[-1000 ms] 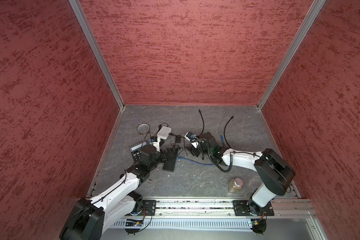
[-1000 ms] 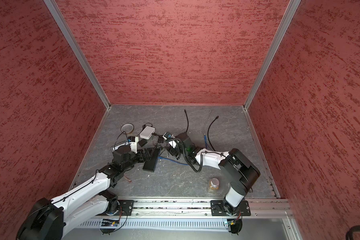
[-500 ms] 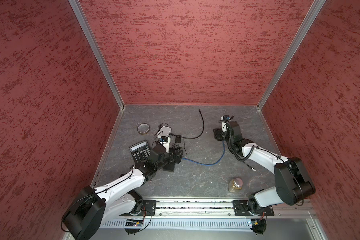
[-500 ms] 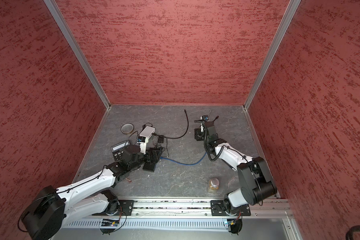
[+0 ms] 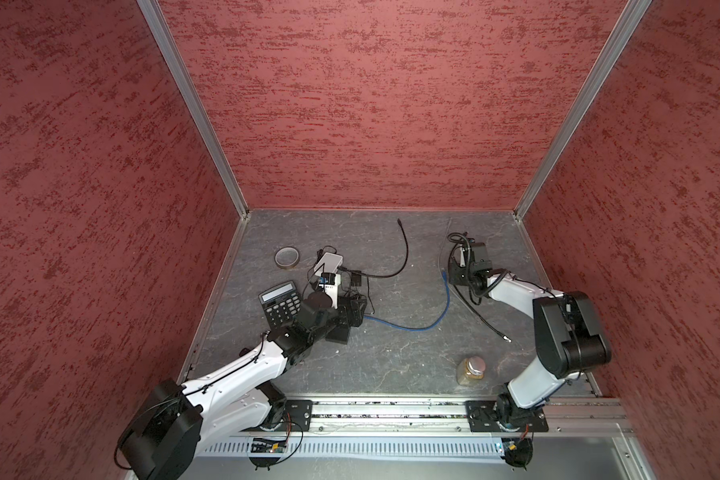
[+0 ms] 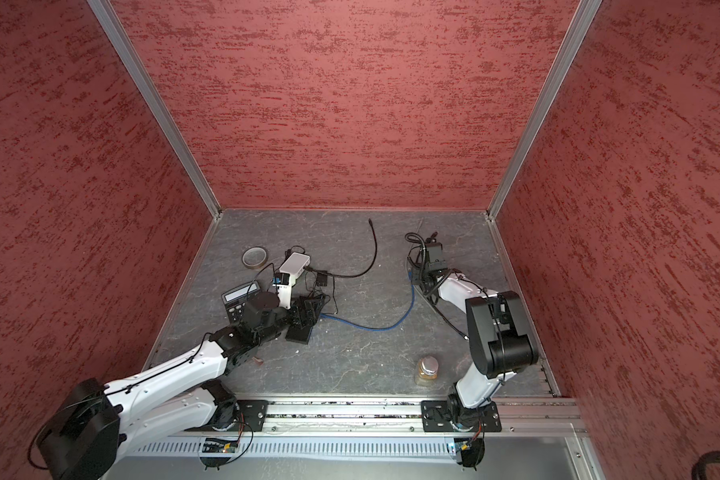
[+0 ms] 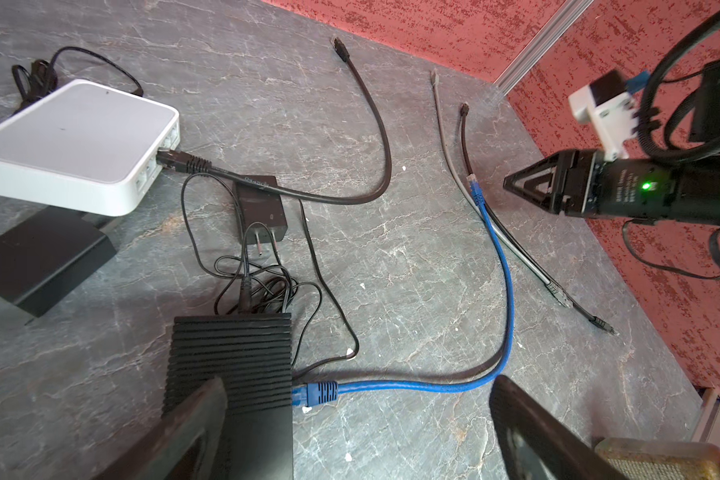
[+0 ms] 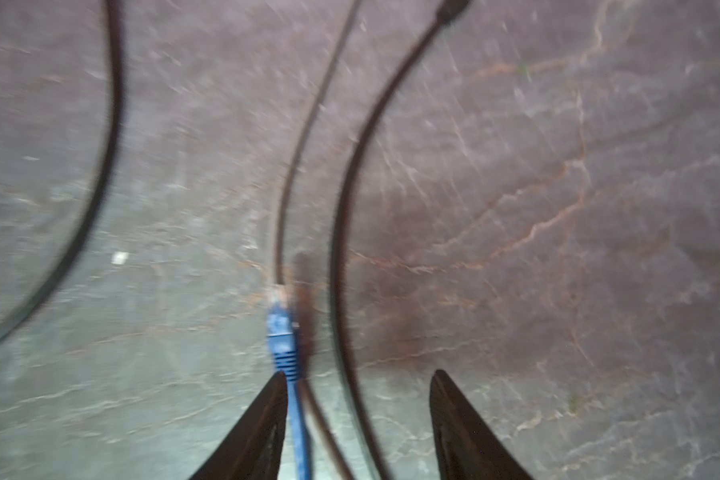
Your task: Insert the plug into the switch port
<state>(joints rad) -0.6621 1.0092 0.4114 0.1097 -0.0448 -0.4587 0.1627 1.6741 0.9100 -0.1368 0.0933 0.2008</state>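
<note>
The blue cable (image 5: 408,328) runs from the black ribbed switch (image 7: 229,357), where one blue plug (image 7: 314,392) sits in its side. Its free blue plug (image 8: 281,332) lies on the floor at the back right (image 5: 444,274) (image 6: 411,274). My right gripper (image 8: 359,374) hangs low over it, open, with the blue cable, a grey cable and a black cable passing between its jaws; the picture is blurred. My left gripper (image 7: 358,432) is open, one finger (image 7: 192,432) over the black switch. A white switch (image 7: 75,141) holds a black plug (image 7: 179,160) in one port.
A calculator (image 5: 281,303) and a tape ring (image 5: 287,257) lie at the left. A black power adapter (image 7: 260,208) with tangled cord and a flat black box (image 7: 38,257) sit by the switches. A jar (image 5: 471,370) stands front right. A thin black cable (image 5: 483,320) crosses the right floor.
My right arm swung from the devices in the middle out to the back right and lowered over the blue cable's free end. My left arm shifted right, uncovering the calculator.
</note>
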